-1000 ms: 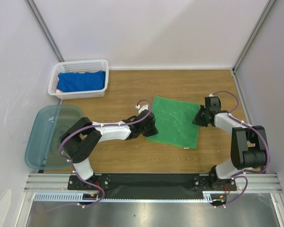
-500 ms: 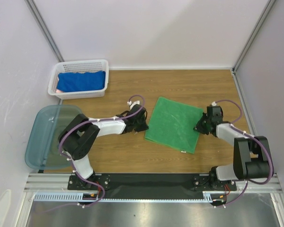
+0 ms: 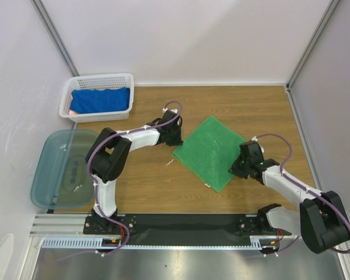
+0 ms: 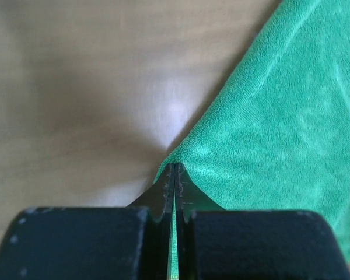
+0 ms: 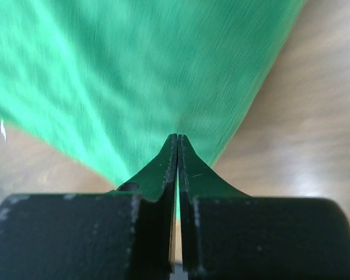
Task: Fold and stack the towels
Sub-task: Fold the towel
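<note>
Wood-grain tabletop [image 3: 157, 192], white walls on three sides.

Your left gripper [image 4: 174, 167] has its jaws pressed together, nipping a thin sliver of green terry at the towel's left corner. Your right gripper [image 5: 178, 139] is likewise shut but holds no cloth, sliding over the towel near the opposite edge, with cloth fanning away from its tips. That view is blurred.

Between them the green towel [image 3: 213, 153] lies flat at mid-table, turned like a diamond, with a small label [image 3: 207, 185] at its near corner. The blue towel [image 3: 100, 99] sits in the white basket [image 3: 66, 105] at the far left. The teal tub [image 3: 49, 175] is at the left edge.

Judgement: you are positioning the green towel with the left pinch, ahead of a fold.

- The left bite is shallow, so pulling hard could slip a corner out. Hold only light tension.
- Move the two wrists together at one pace, or the cloth will skew and bunch.
- Raise the held edge enough that the terry does not drag on the wood.
- Match corner to corner before you let go.
</note>
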